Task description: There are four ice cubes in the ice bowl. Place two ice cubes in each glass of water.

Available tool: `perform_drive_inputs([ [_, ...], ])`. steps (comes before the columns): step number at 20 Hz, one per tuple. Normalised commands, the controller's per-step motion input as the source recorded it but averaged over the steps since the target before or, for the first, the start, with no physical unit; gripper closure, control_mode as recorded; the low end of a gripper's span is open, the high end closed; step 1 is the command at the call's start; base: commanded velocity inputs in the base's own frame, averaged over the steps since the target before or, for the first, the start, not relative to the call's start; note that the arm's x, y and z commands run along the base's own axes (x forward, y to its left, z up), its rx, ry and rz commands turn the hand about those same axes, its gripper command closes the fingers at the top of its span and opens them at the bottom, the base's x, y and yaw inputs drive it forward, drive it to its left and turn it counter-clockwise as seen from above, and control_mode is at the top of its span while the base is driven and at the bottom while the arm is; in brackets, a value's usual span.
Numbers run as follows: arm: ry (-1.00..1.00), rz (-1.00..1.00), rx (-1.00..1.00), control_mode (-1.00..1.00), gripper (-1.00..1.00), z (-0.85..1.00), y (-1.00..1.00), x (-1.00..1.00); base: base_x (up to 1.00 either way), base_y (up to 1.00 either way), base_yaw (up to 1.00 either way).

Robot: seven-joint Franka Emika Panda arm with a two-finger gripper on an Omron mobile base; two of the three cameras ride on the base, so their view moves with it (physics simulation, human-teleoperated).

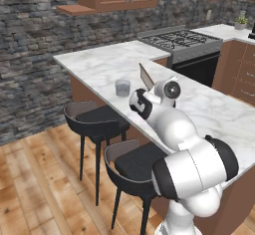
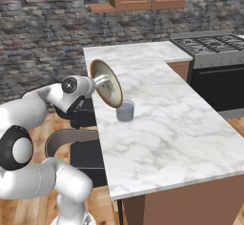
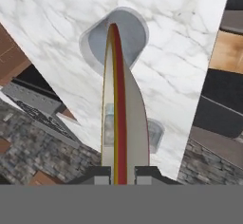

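- Ice bowl (image 2: 106,83) is hanging in the air above the counter (image 2: 162,124), tipped up almost on edge, with the gripper (image 3: 121,173) clamped on its rim.
- In the hand view the fingers (image 3: 99,174) are pinching the rim from both sides, closed down to the wall's thickness; the bowl is running straight away from the fingertips, edge-on, as a narrow blade.
- In the right base view the bowl's disc is standing steep and its low edge is sitting just above and beside the near glass of water (image 2: 125,111), over the glass's left rim.
- The key relation: the bowl's far rim is lying over the mouth of the near glass, which shows in the hand view at the bowl's far tip (image 3: 130,33); so the pouring edge and the glass are lining up along the gripper's axis.
- The second glass (image 3: 155,134) is sitting closer to the fingers, partly hidden behind the bowl's right wall, off the pouring line.
- Ice cubes (image 3: 109,118): a pale block is showing through at the bowl's left side in the hand view; the count can't be told, nor whether it is lying in the bowl.
- In the left base view one glass (image 1: 123,87) is standing on the counter just left of the tilted bowl (image 1: 146,76).
- Judgement: more tilt would be dropping everything at once, so overshooting two cubes per glass is the risk.
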Motion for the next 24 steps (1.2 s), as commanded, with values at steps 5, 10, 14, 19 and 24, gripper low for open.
perform_drive_inputs([
  [5,0.02,-0.09,0.17,-1.0,1.0,0.31,0.3,0.09,0.0,0.0,0.0],
  [10,0.03,-0.08,0.16,-1.0,1.0,0.33,0.28,0.1,0.0,0.0,0.0],
  [14,0.04,-0.06,0.16,-1.0,1.0,0.35,0.26,0.13,0.0,0.0,0.0],
  [19,0.04,-0.05,0.15,-1.0,1.0,0.28,0.23,0.14,0.0,0.0,0.0],
  [24,0.01,-0.04,0.11,-1.0,1.0,0.25,0.21,0.17,0.0,0.0,0.0],
])
